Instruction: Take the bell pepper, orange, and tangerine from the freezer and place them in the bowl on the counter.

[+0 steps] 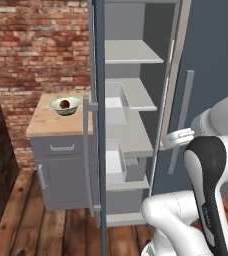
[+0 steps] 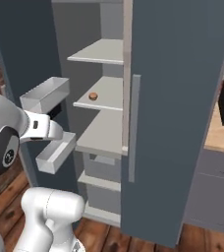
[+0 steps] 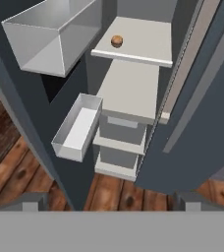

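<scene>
One round fruit (image 3: pixel 116 41) on a freezer (image 3: pixel 133 88) shelf, one in the bowl (image 1: pixel 66 106); gripper (image 3: pixel 109 201) spread wide.

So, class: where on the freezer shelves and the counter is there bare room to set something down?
The freezer shelf below the orange fruit is bare. The fruit's own shelf is free beside it. On the counter, wood in front of the bowl is free.

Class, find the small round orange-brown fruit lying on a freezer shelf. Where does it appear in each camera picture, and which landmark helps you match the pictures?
Left base view: I cannot find it on the shelves seen here.
Right base view: the orange-brown fruit lies on the middle pale shelf, left of centre.
Hand view: near the top, centre, near that shelf's front edge.
Shared landmark: the lower translucent bin on the open freezer door.
</scene>
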You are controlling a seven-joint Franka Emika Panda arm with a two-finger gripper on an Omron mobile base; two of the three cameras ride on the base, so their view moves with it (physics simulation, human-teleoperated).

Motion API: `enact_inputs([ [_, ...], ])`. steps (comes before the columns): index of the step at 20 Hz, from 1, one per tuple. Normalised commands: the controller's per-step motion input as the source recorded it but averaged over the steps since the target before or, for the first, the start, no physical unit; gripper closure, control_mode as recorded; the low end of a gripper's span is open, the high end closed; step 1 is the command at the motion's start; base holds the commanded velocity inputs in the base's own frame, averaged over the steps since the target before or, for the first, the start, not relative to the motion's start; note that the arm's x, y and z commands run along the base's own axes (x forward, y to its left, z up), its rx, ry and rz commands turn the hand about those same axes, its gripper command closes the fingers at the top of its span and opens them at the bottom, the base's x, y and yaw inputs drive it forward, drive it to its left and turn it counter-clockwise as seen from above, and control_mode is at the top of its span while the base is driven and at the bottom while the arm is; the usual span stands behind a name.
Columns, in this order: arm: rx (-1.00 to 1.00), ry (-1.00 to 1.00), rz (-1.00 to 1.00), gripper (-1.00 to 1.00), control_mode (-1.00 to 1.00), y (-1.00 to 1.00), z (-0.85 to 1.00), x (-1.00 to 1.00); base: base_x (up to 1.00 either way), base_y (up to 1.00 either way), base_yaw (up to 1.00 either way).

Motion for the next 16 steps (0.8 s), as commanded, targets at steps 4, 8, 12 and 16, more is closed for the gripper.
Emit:
enact_inputs([
  [4, 0.00, 0.00, 0.00, -1.00, 1.00, 0.00, 0.00, 0.00, 0.04, -0.51, 0.01],
  [8, 0.00, 0.00, 0.00, -1.00, 1.00, 0.00, 0.00, 0.00, 0.15, -0.61, 0.01],
  [12, 0.00, 0.00, 0.00, -1.00, 1.00, 0.00, 0.00, 0.00, 0.41, -0.30, 0.01],
  [16, 0.00, 0.00, 0.00, -1.00, 1.00, 0.00, 0.00, 0.00, 0.65, 0.07, 0.00],
])
